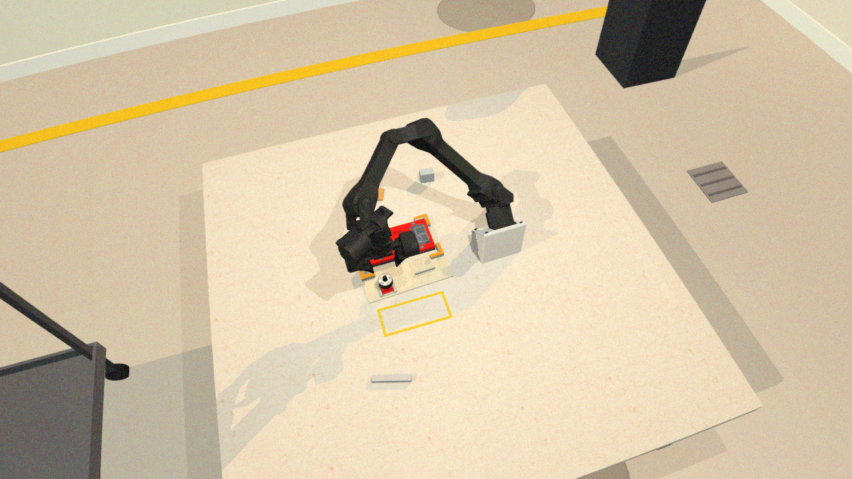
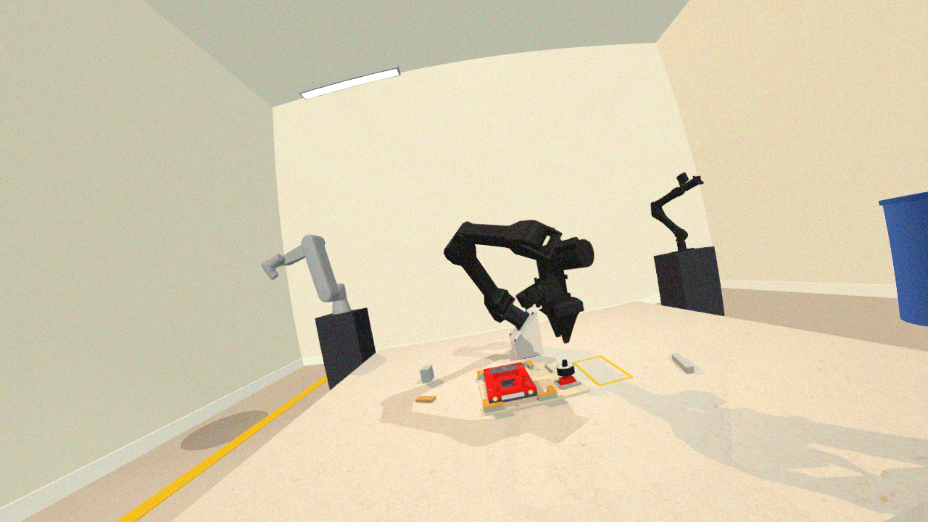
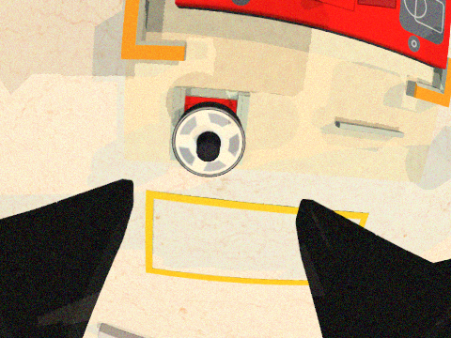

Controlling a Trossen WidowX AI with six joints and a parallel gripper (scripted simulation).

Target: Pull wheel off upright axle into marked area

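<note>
The wheel (image 1: 389, 283) (image 2: 565, 370) (image 3: 190, 141), black-tyred with a white spoked face, sits on the upright black axle (image 2: 564, 362) (image 3: 208, 146), whose top sticks out through the hub. The axle stands on a small red block (image 2: 567, 380) (image 3: 211, 99) on the cream board (image 1: 411, 287) (image 3: 282, 152). The marked area, a yellow outline (image 1: 381, 322) (image 2: 617, 366) (image 3: 149, 230), encloses bare table beside the board. My gripper (image 2: 566, 341) (image 3: 216, 202) points down, open and empty, above the wheel. In the wrist view the wheel shows beyond the fingertips, not between them.
A red car body (image 2: 519, 384) (image 3: 282, 11) lies on the board between orange corner pieces. A thin bar (image 3: 368, 129) is also on the board. A grey bar (image 1: 391, 378) (image 2: 682, 362), grey cube (image 1: 426, 175) (image 2: 426, 373) and orange block (image 1: 380, 193) (image 2: 425, 399) lie on the table.
</note>
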